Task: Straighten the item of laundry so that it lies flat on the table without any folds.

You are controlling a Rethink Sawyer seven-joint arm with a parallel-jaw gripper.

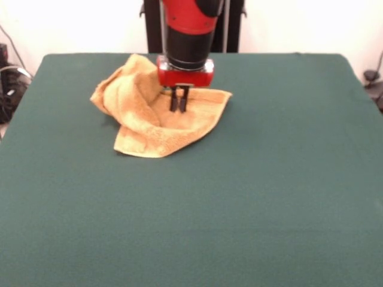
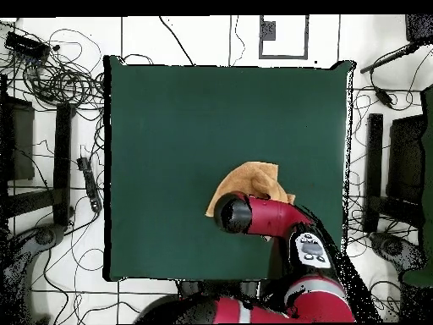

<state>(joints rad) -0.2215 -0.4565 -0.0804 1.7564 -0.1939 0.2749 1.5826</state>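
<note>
The orange-tan towel (image 1: 141,122) lies crumpled on the far middle of the green table (image 1: 269,179), with a thick bunched fold on its left side and a flatter corner pointing right. My gripper (image 1: 180,109) comes straight down on the towel's middle. Its two black fingers stand close together, with their tips pressed into the cloth. In the overhead view the towel (image 2: 254,179) shows partly under the red arm (image 2: 262,216), which hides the gripper. The woven stripes do not show.
The table (image 2: 186,127) stretches wide on the near and right sides of the towel. Cables and stands (image 2: 59,85) lie on the floor around it. The robot's pedestal stands at the far table edge behind the towel.
</note>
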